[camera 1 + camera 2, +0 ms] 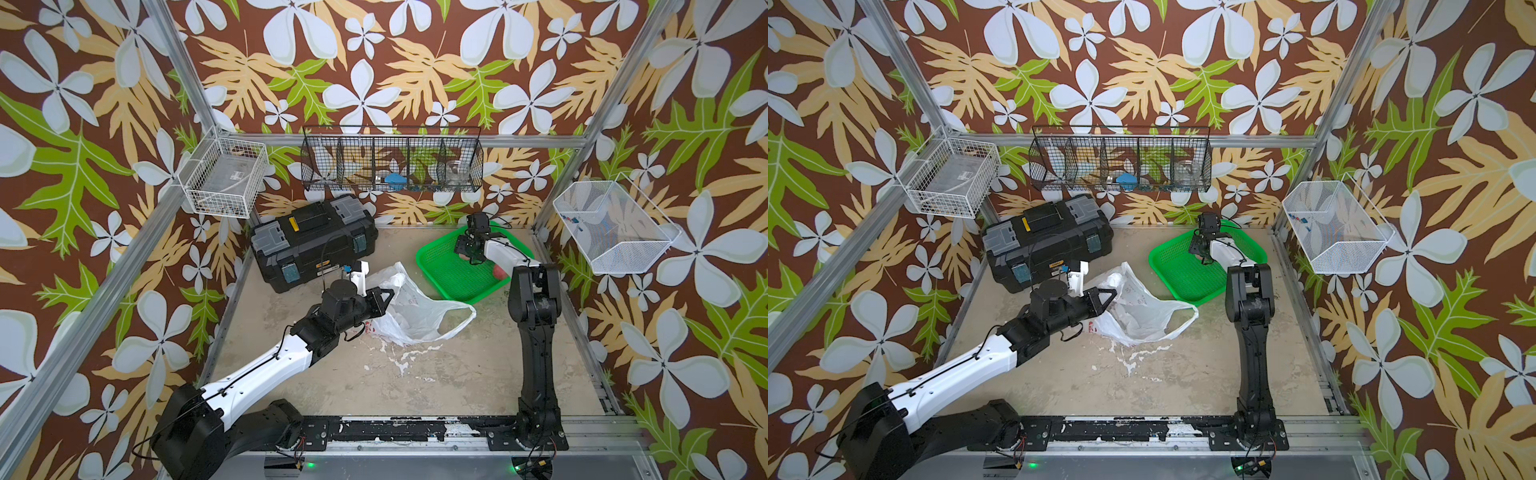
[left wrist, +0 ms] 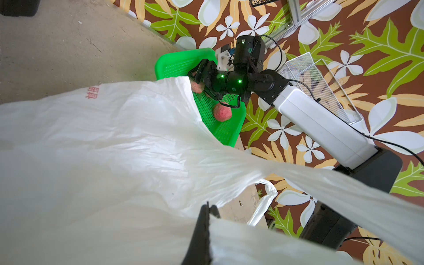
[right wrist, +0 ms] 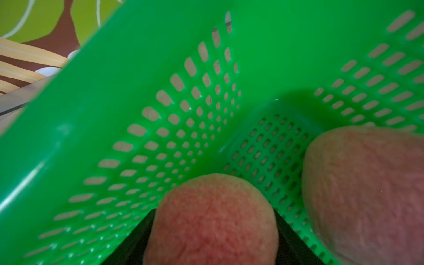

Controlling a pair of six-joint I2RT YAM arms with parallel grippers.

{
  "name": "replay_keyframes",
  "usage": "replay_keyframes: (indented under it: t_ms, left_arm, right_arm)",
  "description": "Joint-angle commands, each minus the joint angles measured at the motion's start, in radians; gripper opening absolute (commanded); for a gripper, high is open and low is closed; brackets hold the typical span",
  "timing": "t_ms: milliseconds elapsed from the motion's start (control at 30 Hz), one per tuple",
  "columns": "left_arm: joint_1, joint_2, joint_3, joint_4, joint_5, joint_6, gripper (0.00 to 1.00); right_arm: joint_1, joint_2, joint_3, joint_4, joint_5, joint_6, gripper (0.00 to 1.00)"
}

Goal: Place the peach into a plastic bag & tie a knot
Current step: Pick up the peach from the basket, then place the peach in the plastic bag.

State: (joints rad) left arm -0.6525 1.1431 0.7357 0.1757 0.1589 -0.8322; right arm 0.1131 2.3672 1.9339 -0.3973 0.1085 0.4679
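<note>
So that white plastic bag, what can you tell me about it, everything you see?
The plastic bag is thin, crinkly, translucent white film with red printing. It lies crumpled on the table beside the green basket, mouth gaping, unknotted, one loop handle trailing. The left gripper is shut on its edge, holding that side up.

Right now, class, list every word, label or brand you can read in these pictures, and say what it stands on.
On the plastic bag: red printed characters, sideways and creased, not legible.
On the black toolbox: yellow badge, too small to read.
In the white wire basket: a label, blurred.
No text can be quoted.
</note>
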Motion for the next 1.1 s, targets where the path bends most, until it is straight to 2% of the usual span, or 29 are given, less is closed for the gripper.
replay_keyframes:
  t_ms: [0,67,267,367,500,667,800,867,967,1067]
  left_arm:
    - [0.002,-0.008,0.008,-0.011,0.001,0.021,0.0]
    - [0.002,-0.008,0.008,-0.011,0.001,0.021,0.0]
    - [0.002,-0.003,0.017,-0.015,-0.013,0.044,0.0]
    - [0.005,0.005,0.028,-0.019,-0.018,0.06,0.0]
    - [0.01,0.01,0.043,-0.031,-0.016,0.073,0.0]
    - [0.011,0.009,0.051,-0.042,-0.004,0.082,0.0]
    - [0.011,0.006,0.044,-0.023,0.015,0.076,0.0]
    - [0.011,0.007,0.044,-0.011,0.027,0.075,0.0]
    - [0.011,0.014,0.047,-0.007,0.021,0.08,0.0]
    - [0.012,0.027,0.051,-0.009,0.02,0.086,0.0]
  right_arm:
    - [0.003,-0.03,-0.01,-0.012,-0.024,-0.001,0.57]
    - [0.005,-0.083,-0.059,0.005,-0.044,0.003,0.49]
    - [0.053,-0.37,-0.313,0.063,-0.102,0.032,0.43]
    - [0.124,-0.577,-0.47,0.092,-0.126,0.048,0.4]
    - [0.265,-0.854,-0.641,0.103,-0.241,0.032,0.37]
    - [0.429,-1.066,-0.826,0.051,-0.399,0.031,0.36]
    - [0.5,-1.079,-0.924,0.114,-0.489,0.089,0.35]
    - [0.522,-1.022,-0.913,0.167,-0.483,0.104,0.35]
    - [0.535,-0.888,-0.859,0.251,-0.545,0.155,0.36]
    - [0.57,-0.785,-0.795,0.245,-0.508,0.16,0.46]
